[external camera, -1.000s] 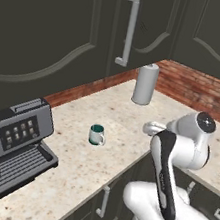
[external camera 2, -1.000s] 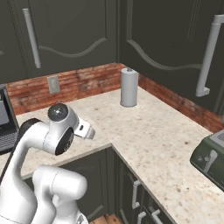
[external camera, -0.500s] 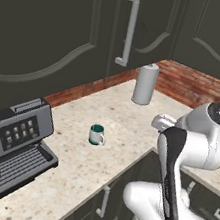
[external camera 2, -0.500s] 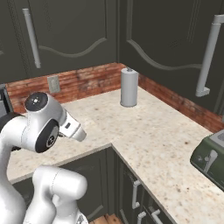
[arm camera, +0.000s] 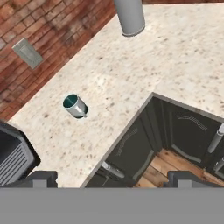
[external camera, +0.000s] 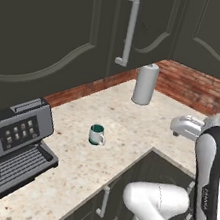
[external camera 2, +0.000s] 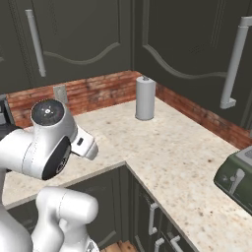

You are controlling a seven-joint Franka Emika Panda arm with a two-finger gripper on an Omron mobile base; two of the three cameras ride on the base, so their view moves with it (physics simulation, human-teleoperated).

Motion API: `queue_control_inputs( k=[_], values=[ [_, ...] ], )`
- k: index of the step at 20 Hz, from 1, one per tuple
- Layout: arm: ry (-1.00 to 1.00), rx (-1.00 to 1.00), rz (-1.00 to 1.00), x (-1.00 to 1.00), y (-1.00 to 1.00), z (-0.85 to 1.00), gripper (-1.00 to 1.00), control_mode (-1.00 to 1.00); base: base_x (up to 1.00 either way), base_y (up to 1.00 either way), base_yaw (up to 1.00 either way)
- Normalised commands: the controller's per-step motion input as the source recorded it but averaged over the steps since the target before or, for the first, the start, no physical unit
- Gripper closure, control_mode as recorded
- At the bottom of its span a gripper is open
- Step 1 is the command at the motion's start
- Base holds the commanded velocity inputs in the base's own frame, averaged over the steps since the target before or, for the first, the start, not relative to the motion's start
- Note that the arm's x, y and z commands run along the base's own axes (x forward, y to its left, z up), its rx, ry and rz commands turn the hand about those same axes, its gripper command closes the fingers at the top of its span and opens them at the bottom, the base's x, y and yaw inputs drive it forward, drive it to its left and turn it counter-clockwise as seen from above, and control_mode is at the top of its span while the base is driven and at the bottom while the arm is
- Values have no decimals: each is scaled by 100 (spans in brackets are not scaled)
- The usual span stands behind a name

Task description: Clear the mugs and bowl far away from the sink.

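Observation:
A small white mug with a teal-green lining stands upright on the speckled counter, midway between the coffee machine and the paper towel roll. In the hand view the mug lies left of centre, far below my gripper. The gripper hangs high over the counter's inner corner edge. Its two dark fingertips stand wide apart and open, with nothing between them. The bowl and the sink are out of view.
A grey paper towel roll stands by the brick back wall. A coffee machine fills the counter's left end. A dark green toaster sits at the right. A wall outlet is on the brick.
The arm has swung, its upper part moving right in the left base view and left in the right base view. The mug has not moved. The fingers have stayed open.

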Motion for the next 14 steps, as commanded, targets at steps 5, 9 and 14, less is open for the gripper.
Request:
queue_control_inputs(
  k=[5, 9, 14],
  values=[
    [3, -1, 8, -65, -5, 48, -100, -100, 0, 0, 0],
    [0, -3, 4, -61, -4, 41, -100, -100, 0, 0, 0],
    [0, -1, 0, -55, -2, 27, -100, -100, 0, 0, 0]
  ],
)
